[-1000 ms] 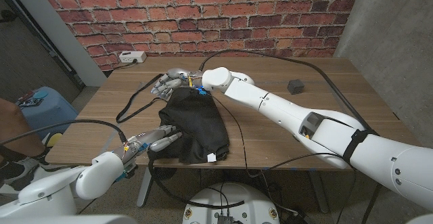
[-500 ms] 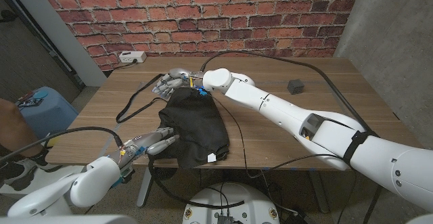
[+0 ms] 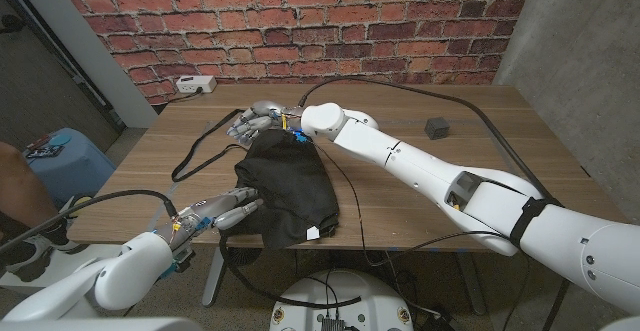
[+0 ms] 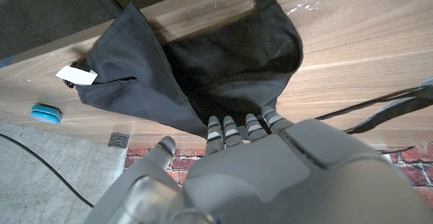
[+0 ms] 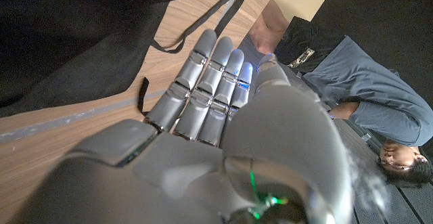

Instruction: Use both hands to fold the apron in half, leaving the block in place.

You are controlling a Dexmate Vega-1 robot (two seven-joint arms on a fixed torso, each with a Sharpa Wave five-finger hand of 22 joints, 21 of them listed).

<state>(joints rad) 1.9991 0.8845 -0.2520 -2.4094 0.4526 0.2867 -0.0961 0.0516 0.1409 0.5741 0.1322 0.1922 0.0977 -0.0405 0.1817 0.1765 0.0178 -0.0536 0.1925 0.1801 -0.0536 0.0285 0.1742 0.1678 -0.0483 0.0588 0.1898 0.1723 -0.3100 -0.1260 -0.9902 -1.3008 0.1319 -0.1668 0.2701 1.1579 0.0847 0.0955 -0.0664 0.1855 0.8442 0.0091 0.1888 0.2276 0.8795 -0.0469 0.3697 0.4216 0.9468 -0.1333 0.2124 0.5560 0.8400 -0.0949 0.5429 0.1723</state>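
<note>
The black apron (image 3: 288, 189) lies bunched and folded on the wooden table (image 3: 420, 186), with its straps (image 3: 198, 148) trailing off to the left. My right hand (image 3: 254, 121) hovers at the apron's far left corner, fingers straight and together, holding nothing. My left hand (image 3: 224, 212) reaches to the apron's near left edge, fingers stretched out and empty. The left wrist view shows those fingertips (image 4: 245, 125) just short of the apron (image 4: 203, 68) and its white tag (image 4: 76, 75). The dark grey block (image 3: 436, 127) stands alone at the far right of the table.
A white power strip (image 3: 190, 84) lies at the table's back left. A black cable (image 3: 400, 85) arcs over the far side. A blue stool (image 3: 72, 156) and a person (image 5: 369, 95) are beyond the table's left side.
My left arm has drawn back a little toward the near left corner; its hand stays at the apron's edge. The right hand has barely moved.
</note>
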